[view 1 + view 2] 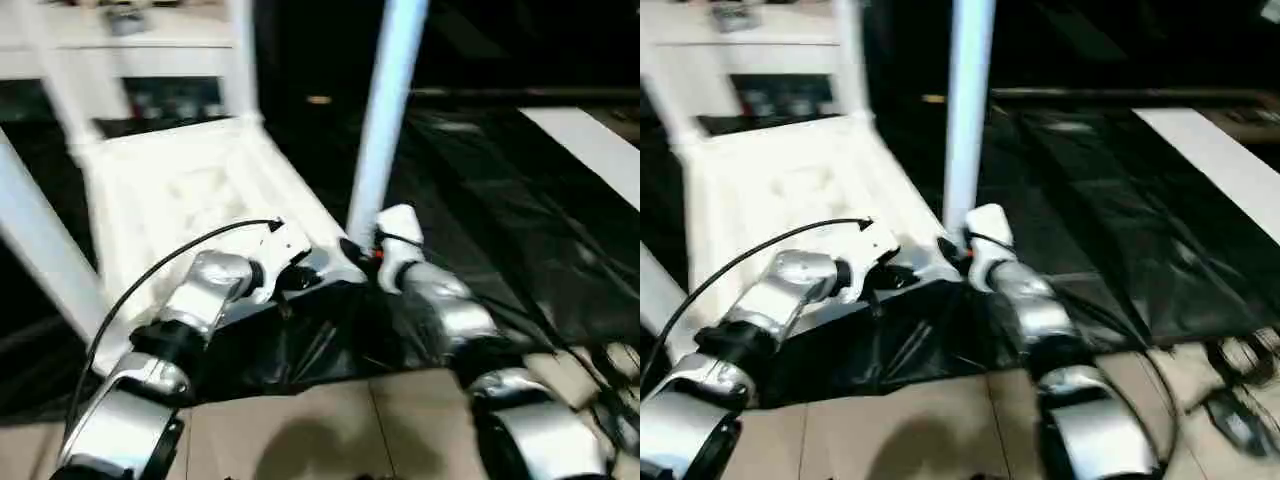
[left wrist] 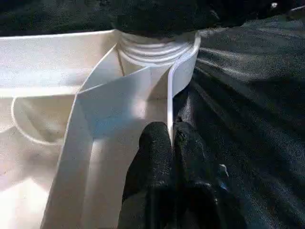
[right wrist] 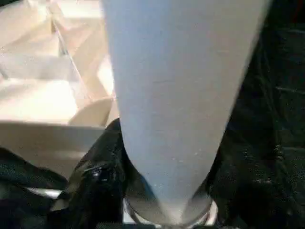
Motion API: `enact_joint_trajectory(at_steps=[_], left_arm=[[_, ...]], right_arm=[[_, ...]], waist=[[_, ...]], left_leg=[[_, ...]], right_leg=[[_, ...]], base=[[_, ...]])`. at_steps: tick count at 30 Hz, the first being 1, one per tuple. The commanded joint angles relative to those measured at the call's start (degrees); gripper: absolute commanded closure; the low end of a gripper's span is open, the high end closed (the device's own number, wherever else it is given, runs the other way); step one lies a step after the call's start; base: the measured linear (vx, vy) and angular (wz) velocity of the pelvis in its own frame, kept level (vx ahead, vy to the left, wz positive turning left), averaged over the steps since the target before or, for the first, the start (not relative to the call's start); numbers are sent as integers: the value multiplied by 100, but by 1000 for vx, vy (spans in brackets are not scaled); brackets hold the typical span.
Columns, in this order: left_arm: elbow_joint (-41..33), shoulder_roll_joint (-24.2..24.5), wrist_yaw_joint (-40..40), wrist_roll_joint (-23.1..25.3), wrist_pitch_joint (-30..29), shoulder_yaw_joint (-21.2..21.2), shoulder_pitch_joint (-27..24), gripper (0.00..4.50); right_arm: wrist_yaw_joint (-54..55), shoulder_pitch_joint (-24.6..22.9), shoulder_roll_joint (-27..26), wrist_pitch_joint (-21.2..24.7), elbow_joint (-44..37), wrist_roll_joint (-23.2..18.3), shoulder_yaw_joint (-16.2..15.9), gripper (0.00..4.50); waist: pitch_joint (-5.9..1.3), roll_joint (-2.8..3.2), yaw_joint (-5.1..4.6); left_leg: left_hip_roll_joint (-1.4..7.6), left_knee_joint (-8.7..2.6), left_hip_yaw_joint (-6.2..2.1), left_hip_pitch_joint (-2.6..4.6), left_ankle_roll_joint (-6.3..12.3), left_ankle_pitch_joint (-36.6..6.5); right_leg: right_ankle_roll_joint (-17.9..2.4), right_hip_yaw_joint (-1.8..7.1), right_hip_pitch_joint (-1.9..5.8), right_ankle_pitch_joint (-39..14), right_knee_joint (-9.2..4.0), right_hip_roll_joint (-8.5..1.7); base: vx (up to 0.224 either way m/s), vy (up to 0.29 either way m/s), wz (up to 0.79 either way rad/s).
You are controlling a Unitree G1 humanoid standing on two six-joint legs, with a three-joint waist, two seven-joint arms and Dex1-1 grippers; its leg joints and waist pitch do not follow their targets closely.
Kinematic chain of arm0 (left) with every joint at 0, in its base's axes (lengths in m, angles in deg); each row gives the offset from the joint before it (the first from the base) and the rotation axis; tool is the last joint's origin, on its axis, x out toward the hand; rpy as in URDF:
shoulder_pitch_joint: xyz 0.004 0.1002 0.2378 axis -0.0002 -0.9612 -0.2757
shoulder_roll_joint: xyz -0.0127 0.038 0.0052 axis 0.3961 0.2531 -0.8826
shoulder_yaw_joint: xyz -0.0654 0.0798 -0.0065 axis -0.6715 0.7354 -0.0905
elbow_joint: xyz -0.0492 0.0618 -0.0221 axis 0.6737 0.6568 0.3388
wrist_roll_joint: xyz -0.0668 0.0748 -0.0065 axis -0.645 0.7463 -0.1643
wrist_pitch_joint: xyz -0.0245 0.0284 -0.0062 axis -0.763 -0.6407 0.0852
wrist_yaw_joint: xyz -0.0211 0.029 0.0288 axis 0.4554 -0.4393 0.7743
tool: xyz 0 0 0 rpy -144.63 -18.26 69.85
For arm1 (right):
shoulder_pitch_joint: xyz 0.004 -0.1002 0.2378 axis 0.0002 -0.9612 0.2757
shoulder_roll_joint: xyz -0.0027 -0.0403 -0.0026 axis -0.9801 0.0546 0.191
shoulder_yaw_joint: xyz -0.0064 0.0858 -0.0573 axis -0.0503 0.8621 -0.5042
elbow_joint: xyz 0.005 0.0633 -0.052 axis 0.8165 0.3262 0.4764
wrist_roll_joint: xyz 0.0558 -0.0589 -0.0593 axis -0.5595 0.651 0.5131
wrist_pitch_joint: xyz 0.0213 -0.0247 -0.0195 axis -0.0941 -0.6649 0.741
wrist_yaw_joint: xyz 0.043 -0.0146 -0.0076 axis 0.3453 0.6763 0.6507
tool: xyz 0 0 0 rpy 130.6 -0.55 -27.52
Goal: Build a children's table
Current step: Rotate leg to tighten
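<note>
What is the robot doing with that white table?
The robot is building a small white children's table, which lies upside down on a black-covered surface. Its left hand is shut on the thin rim of the tabletop near a corner. Its right hand is wrapped around the bottom of a long white leg standing in the corner socket. Other legs are already sticking up.
</note>
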Motion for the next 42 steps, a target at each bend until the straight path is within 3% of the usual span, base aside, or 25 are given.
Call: enact_joint_trajectory(at_steps=[1,2,3,4,6,7,8,9,10,12,14,15,17,19,21,24,25,27,32,35,37,39,40,41,42], left_arm=[[-175,-163,165,-48,353,171,206,450],[-232,9,366,-75,515,159,141,450],[-232,9,366,-75,515,159,141,450],[-281,103,511,-116,557,149,88,450],[-316,201,643,-168,621,136,39,450],[-371,328,875,-260,747,108,-33,450],[-377,339,894,-269,746,104,-39,450],[-412,424,1045,-318,767,81,-82,450],[-440,489,1168,-347,805,69,-115,450],[-490,673,1460,-390,890,45,-183,450],[-551,799,1789,-485,1090,43,-251,450],[-692,867,2072,-634,1121,19,-320,450],[-846,929,2327,-813,1034,-46,-379,450],[-872,963,2375,-850,1031,-68,-390,450],[-786,1113,2224,-732,1179,-63,-407,450],[-722,1154,1969,-633,1224,-107,-409,422],[-774,1177,2062,-737,1147,-186,-417,406],[-911,1246,2285,-899,1043,-258,-444,392],[-1310,1555,2637,-1264,1019,-533,-455,360],[-1566,1674,2603,-1549,777,-841,-479,360],[-1728,1708,2541,-1660,612,-958,-538,360],[-2142,1663,1986,-1797,415,-1282,-792,360],[-2350,1440,1184,-1706,447,-1543,-990,360],[-2597,1066,107,-1562,151,-1880,-1204,360],[-2920,576,-865,-1500,156,-2210,-1562,360]], right_arm=[[-807,2,-394,86,-212,-234,-219,176],[-1196,-128,-207,124,-404,-283,-265,165],[-1196,-128,-207,124,-404,-283,-265,165],[-1465,-215,-77,136,-510,-303,-316,143],[-1682,-286,71,111,-562,-299,-373,130],[-2007,-367,283,98,-615,-287,-458,119],[-2040,-375,305,93,-620,-284,-468,107],[-2236,-406,448,48,-624,-232,-538,97],[-2360,-417,543,15,-617,-181,-586,91],[-2551,-405,803,-184,-527,61,-721,74],[-2813,-403,957,-248,-530,121,-790,62],[-2947,-398,1034,-258,-558,130,-817,62],[-3180,-420,1132,-222,-679,93,-830,62],[-3290,-439,1177,-197,-762,74,-835,62],[-3650,-581,1327,-119,-1142,-46,-889,62],[-3803,-676,1381,-20,-1364,-161,-896,56],[-3872,-748,1420,-9,-1511,-223,-903,54],[-3962,-831,1481,-13,-1652,-281,-894,54],[-4052,-1127,1761,99,-2234,-491,-685,54],[-4012,-1327,1915,270,-2625,-622,-530,54],[-3971,-1422,1958,382,-2807,-687,-454,54],[-3808,-1701,2037,799,-3275,-854,-279,54],[-3532,-1902,2038,970,-3573,-879,-141,54],[-3079,-2108,1949,1050,-3823,-836,43,54],[-2268,-2259,1693,1018,-3976,-640,293,54]], waist=[[-278,33,-77],[-297,54,-57],[-297,54,-57],[-327,-5,-7],[-355,4,28],[-402,-38,69],[-402,-38,69],[-399,-41,127],[-416,-77,165],[-447,-101,251],[-499,-95,324],[-499,-95,324],[-540,-113,419],[-549,-120,474],[-499,-112,534],[-459,-93,555],[-442,-93,548],[-433,-106,560],[-435,-119,600],[-445,-62,631],[-451,-73,642],[-438,-64,640],[-439,-85,632],[-425,-156,626],[-432,-115,635]], left_leg=[[85,-431,-75,165,7,-3533],[78,-439,-83,59,63,-3158],[78,-439,-83,59,63,-3158],[118,-472,-74,20,106,-2876],[136,-483,-52,-17,134,-2622],[154,-487,-4,-128,227,-2045],[154,-487,-4,-128,227,-2045],[147,-446,74,-86,322,-1758],[129,-418,106,-115,368,-1556],[120,-374,178,-57,409,-1243],[130,-340,215,-134,605,-594],[130,-340,215,-134,605,-594],[122,-260,243,-154,879,-16],[117,-220,241,-178,1018,171],[138,-235,247,-182,991,-124],[171,-285,236,-153,682,-621],[167,-310,231,-144,449,-918],[163,-325,228,-134,332,-1028],[149,-331,222,-152,248,-1037],[140,-323,220,-154,241,-950],[150,-319,222,-152,239,-894],[139,-322,219,-163,236,-972],[162,-327,207,-178,187,-1000],[142,-323,218,-189,216,-1023],[175,-307,218,-167,169,-983]], right_leg=[[-260,90,73,-3682,-564,-406],[-232,125,147,-3702,-552,-444],[-232,125,147,-3702,-552,-444],[-412,224,136,-3327,-460,-449],[-627,304,134,-2922,-382,-443],[-959,408,151,-2132,-220,-404],[-959,408,151,-2132,-220,-404],[-1174,461,91,-1869,-173,-387],[-1249,505,100,-1734,-119,-371],[-1350,584,40,-1453,-56,-344],[-1585,606,115,-502,123,-322],[-1585,606,115,-502,123,-322],[-1773,611,114,488,277,-299],[-1795,606,97,748,325,-290],[-1677,585,73,205,262,-290],[-1435,585,62,-644,172,-294],[-1295,584,56,-1141,111,-287],[-1200,596,50,-1383,81,-299],[-1072,605,56,-1513,77,-293],[-1095,598,57,-1322,100,-271],[-1172,598,55,-1113,126,-261],[-1168,582,55,-1163,109,-253],[-1110,590,74,-1236,115,-257],[-1054,577,68,-1349,73,-254],[-1051,580,41,-1356,72,-266]], base=[[0,0,0],[0,0,0],[0,0,0],[0,0,0],[0,0,0],[0,0,0],[0,0,0],[0,0,0],[0,0,0],[68,-43,9],[76,-46,10],[65,-41,-1],[58,-38,0],[0,0,0],[0,0,0],[0,0,0],[0,0,0],[0,0,0],[0,0,0],[0,0,0],[0,0,0],[0,0,0],[0,0,0],[0,0,0],[0,0,0]])
